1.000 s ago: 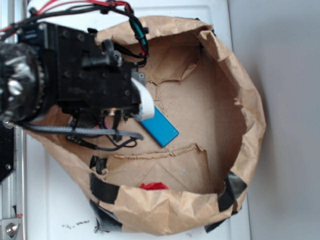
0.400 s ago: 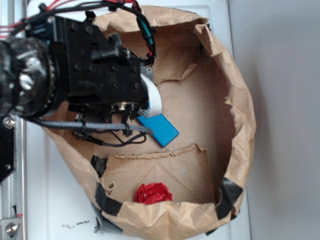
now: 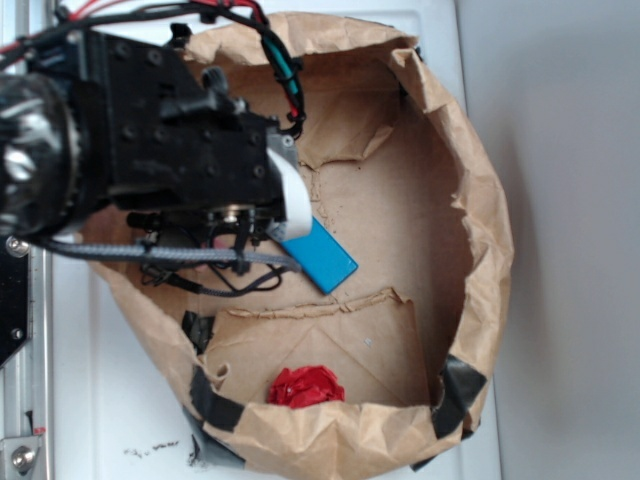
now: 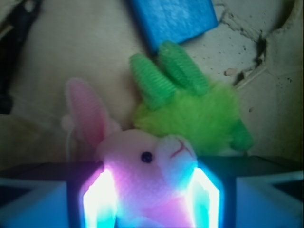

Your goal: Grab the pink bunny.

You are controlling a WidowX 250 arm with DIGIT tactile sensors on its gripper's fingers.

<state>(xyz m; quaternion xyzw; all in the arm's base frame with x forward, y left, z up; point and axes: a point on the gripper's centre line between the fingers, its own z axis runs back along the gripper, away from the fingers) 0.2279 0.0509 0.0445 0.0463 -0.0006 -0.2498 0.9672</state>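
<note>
In the wrist view the pink bunny point(image 4: 147, 175) sits between the two glowing fingers point(image 4: 99, 199) of the gripper point(image 4: 151, 202), its head with one dark eye and a stitched nose poking up above them and one long ear standing to the left. The jaws are clamped on the bunny's body, each pad pressed against a flank. Just behind it and touching its head lies a green plush toy point(image 4: 194, 114) with two ribbed ears, and beyond that a blue block point(image 4: 173, 19) rests flat on the cardboard floor. From the exterior view the black arm point(image 3: 150, 140) reaches down into a crumpled brown paper bag point(image 3: 480, 230) lying open on the white worktop point(image 3: 120, 400), and the arm's bulk hides both plush toys. The blue block shows just past the arm, and a red wad of fabric point(image 3: 306, 386) sits near the bag's lower rim, well apart from the gripper.
</note>
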